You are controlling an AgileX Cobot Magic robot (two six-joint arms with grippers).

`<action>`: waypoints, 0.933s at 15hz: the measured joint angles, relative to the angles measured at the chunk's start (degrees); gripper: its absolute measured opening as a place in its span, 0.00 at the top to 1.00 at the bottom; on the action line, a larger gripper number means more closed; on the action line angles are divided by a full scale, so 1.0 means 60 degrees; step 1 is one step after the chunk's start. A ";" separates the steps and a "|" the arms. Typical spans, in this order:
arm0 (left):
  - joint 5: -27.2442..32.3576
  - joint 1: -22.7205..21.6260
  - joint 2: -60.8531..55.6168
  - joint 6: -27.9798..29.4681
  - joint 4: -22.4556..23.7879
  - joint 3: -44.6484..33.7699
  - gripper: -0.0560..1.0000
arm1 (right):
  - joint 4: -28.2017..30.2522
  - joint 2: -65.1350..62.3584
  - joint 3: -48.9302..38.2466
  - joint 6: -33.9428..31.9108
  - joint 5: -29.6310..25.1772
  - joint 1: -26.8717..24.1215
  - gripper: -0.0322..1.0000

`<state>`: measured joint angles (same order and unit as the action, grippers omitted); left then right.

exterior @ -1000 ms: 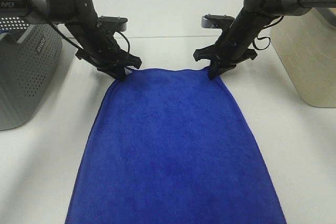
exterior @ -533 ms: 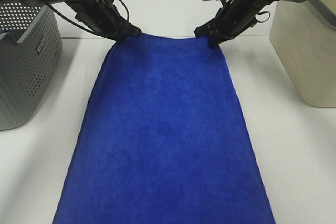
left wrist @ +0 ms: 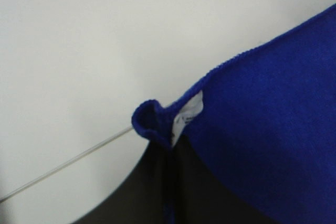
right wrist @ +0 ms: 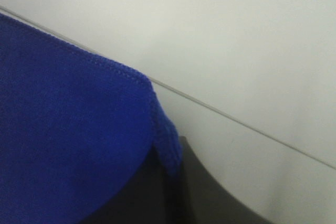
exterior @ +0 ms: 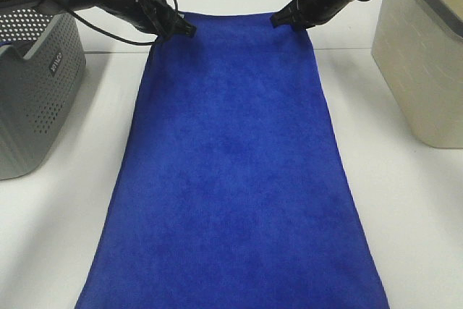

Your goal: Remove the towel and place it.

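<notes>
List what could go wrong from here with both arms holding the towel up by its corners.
The left gripper pinches only a small bunched corner of the towel, right beside the white tag; that corner could slip out. The right gripper also holds just the hem, so a tug might free it. The gray basket and the beige bin flank the cloth, so a sideways swing might snag either one.

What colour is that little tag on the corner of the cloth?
White, with faint grey print. The tag shows best in the left wrist view, on the blue towel.
</notes>
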<state>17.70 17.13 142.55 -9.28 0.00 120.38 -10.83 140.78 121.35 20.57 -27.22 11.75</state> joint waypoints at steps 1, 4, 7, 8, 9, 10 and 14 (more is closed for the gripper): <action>-0.0172 0.0000 0.0000 -0.0010 0.0000 0.0000 0.93 | 0.0029 0.0000 0.0000 0.0000 0.0229 0.0000 0.95; -0.0802 0.0000 0.0000 -0.0105 0.0315 0.0000 0.93 | 0.0029 0.0000 0.0000 0.0000 0.0659 0.0000 0.95; -0.1070 0.0000 0.0076 -0.0105 0.0449 0.0000 0.93 | 0.0038 0.0000 0.0000 0.0000 0.1050 0.0000 0.95; -0.1241 0.0000 0.0162 -0.0105 0.0497 0.0010 0.93 | 0.0038 0.0000 0.0000 0.0010 0.1232 0.0000 0.95; -0.1394 0.0000 0.0277 -0.0105 0.0506 0.0010 0.93 | 0.0038 0.0010 0.0000 0.0010 0.1308 0.0000 0.95; -0.1537 0.0000 0.0468 -0.0105 0.0516 0.0010 0.93 | 0.0038 0.0124 0.0000 0.0019 0.1518 0.0000 0.95; -0.2235 0.0000 0.0945 -0.0115 0.0802 0.0010 0.93 | 0.0076 0.0773 0.0000 0.0105 0.1795 0.0000 0.95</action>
<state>4.30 17.13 148.22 -9.97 4.81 120.44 -10.37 145.42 121.35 21.20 -16.44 11.75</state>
